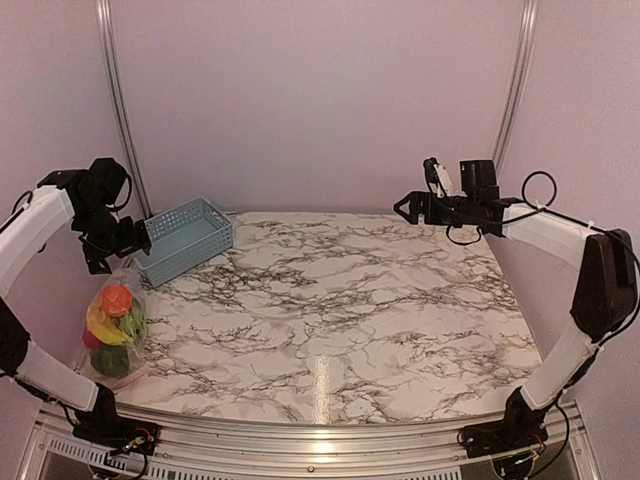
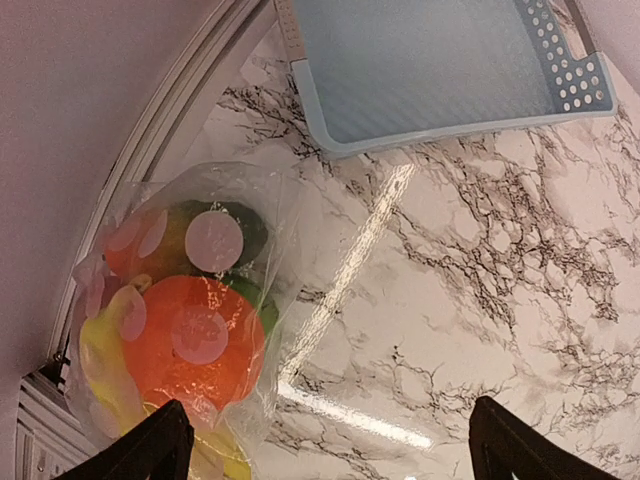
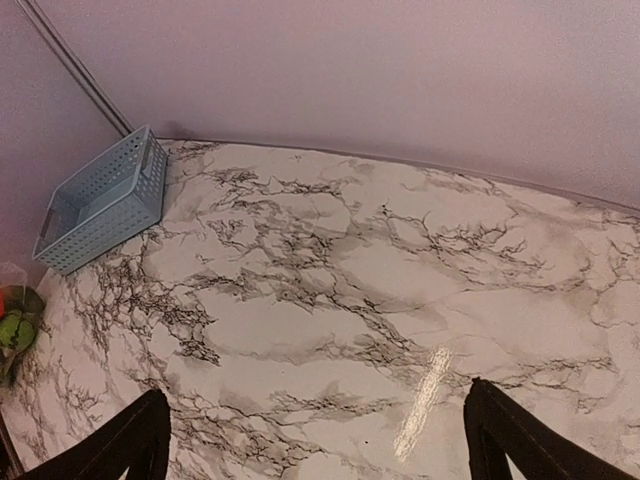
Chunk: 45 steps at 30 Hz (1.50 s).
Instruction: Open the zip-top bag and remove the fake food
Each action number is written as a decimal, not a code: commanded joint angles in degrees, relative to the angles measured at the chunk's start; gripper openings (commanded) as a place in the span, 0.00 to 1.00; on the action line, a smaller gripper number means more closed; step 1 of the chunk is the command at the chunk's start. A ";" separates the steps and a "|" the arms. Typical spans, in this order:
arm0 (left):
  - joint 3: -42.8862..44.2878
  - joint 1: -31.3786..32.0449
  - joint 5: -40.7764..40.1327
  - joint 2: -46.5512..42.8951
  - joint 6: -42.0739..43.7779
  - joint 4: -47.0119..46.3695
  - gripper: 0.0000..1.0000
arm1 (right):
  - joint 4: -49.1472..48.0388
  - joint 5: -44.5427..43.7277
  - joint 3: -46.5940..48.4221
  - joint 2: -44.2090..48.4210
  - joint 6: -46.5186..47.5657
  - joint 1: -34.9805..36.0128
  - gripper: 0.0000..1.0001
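Near left corner of the desk: you have the zip-top bag sitting right at the edge. The plastic is clear and crinkled, with pale round patches on it in the left wrist view. The fake food is all inside the bag. There's an orange fruit on top, a yellow banana under it, a red piece on the outer side and a green piece at the bottom. You cannot tell from these views whether the zip strip is sealed.

Just above and beyond the bag: your left fingers hang over it, spread wide with nothing held between them. In the left wrist view one fingertip overlaps the bag's near edge. Whether it's touching the bag, cannot tell.

Farther back on the left: a blue lattice basket stands upright at an angle to the desk edge. It's near the bag's far side but apart from it.

Far right: your right fingers are raised high over the back right part of the desk, pointing left. They're also spread wide and gripping nothing. In the right wrist view the basket lies well across the desk, and only a sliver of the bag shows at the left border.

Behind everything: a plain pale wall.
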<state>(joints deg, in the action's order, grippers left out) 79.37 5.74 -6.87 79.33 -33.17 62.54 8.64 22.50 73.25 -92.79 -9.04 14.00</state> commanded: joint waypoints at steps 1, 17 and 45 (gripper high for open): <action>-1.27 0.45 -1.76 -1.65 -4.25 10.85 0.99 | -1.70 3.03 1.72 -0.76 -1.43 0.55 0.99; -11.42 5.24 -5.00 -2.68 -9.10 12.84 0.85 | -3.29 4.63 -0.76 -0.82 -3.07 0.50 0.99; -12.55 13.28 18.97 -2.58 -18.19 -1.37 0.00 | -1.71 6.97 -4.19 2.55 -1.66 0.04 0.99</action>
<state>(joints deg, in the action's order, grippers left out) 62.39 15.70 3.53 77.12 -46.72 66.00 6.52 28.12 69.17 -92.31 -11.75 13.98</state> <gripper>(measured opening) 0.006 0.986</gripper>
